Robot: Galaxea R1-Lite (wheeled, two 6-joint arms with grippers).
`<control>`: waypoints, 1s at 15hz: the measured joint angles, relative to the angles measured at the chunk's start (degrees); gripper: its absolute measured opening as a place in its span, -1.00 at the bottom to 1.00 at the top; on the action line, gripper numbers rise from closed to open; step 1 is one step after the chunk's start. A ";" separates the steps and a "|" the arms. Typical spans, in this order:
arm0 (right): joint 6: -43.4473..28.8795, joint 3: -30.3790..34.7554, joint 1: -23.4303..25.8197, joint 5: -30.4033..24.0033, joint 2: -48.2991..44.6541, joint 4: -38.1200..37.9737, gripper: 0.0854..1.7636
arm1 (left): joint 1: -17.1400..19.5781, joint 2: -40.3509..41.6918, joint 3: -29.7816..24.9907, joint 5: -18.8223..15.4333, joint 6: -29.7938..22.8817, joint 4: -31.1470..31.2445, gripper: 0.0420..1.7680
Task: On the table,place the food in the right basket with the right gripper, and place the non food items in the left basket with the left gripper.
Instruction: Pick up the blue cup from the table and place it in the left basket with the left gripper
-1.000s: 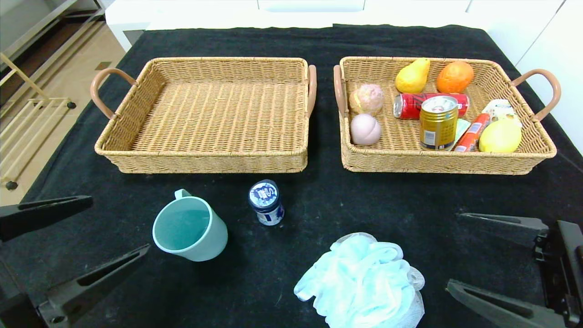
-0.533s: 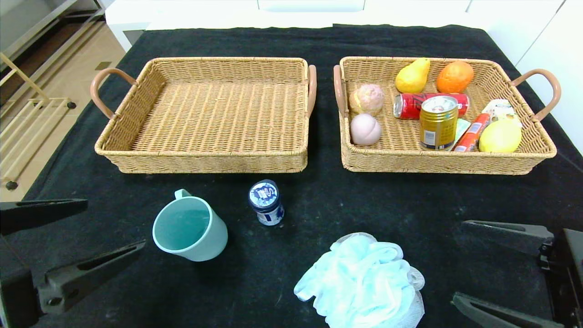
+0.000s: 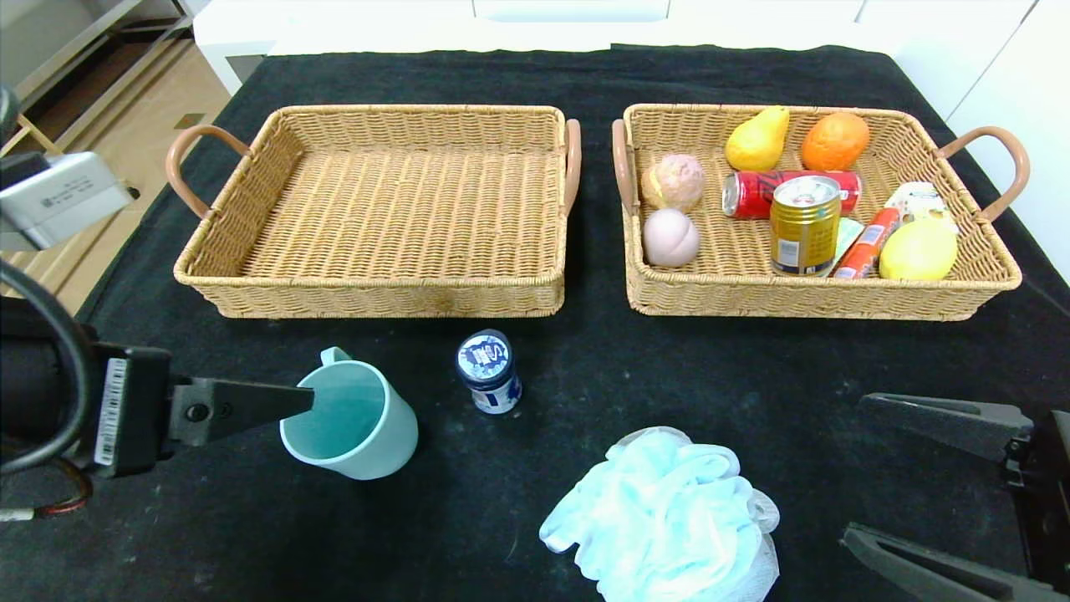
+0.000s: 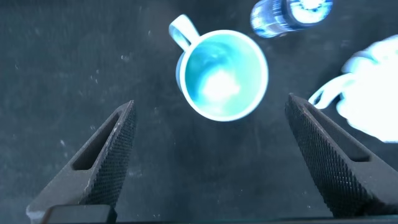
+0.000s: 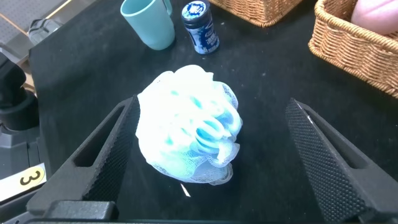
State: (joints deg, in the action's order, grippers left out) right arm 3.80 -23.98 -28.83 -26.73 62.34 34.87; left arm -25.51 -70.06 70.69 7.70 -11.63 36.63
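I see my left claw (image 4: pixel 208 162) at the near left, turned downward, with its two fingers standing wide apart. My right claw (image 3: pixel 936 485) is low at the near right, fingers spread wide and holding nothing.

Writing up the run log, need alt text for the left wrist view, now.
Seen from above, the open left gripper hangs over a teal mug standing upright on the black tablecloth, one ridged finger on each side of the view. Past the mug a small blue-capped bottle and the edge of a pale blue bath pouf show.
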 joint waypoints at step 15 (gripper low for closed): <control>0.05 0.02 0.80 0.02 1.38 0.07 0.94 | 3.35 -9.29 -1.46 1.16 -1.05 -0.63 0.94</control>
State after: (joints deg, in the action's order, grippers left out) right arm 3.85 -23.95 -28.03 -26.71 63.72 34.94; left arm -22.16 -79.35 69.23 8.86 -12.68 36.00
